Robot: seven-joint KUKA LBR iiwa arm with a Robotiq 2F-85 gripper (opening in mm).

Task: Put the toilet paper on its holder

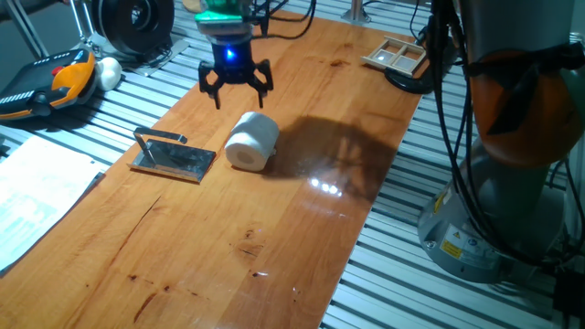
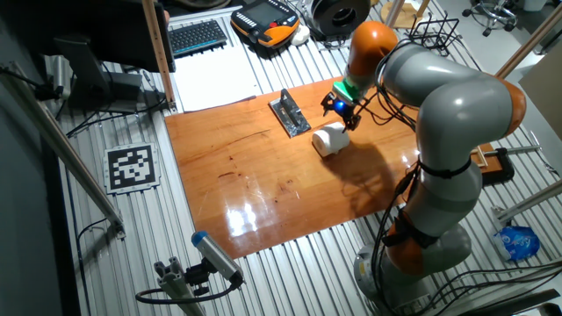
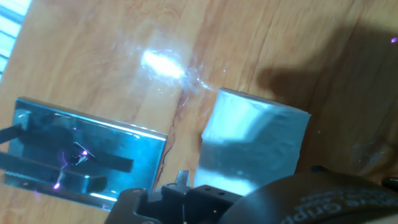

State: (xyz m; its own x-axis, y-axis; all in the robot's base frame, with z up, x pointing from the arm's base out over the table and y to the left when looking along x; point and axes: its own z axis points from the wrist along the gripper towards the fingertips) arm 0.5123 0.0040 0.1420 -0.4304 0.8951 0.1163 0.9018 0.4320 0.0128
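Observation:
The toilet paper [image 1: 251,140] is a fat white roll lying on its side near the middle of the wooden table. Just left of it lies the holder [image 1: 174,157], a shiny grey plate whose thin bar is raised along its far edge. My gripper [image 1: 236,91] hovers a little above and behind the roll, open, with nothing between its black fingers. From the other fixed view the gripper [image 2: 341,111] hangs just beyond the roll [image 2: 331,139], with the holder [image 2: 291,114] to the left. The hand view looks down on the roll [image 3: 255,146] and the holder [image 3: 81,152].
A pale wooden framed tray [image 1: 396,55] sits at the table's far right corner. Off the table to the left lie an orange-and-black pendant [image 1: 55,82], a small white ball [image 1: 110,71] and white paper [image 1: 37,196]. The arm's base [image 1: 512,164] stands right of the table.

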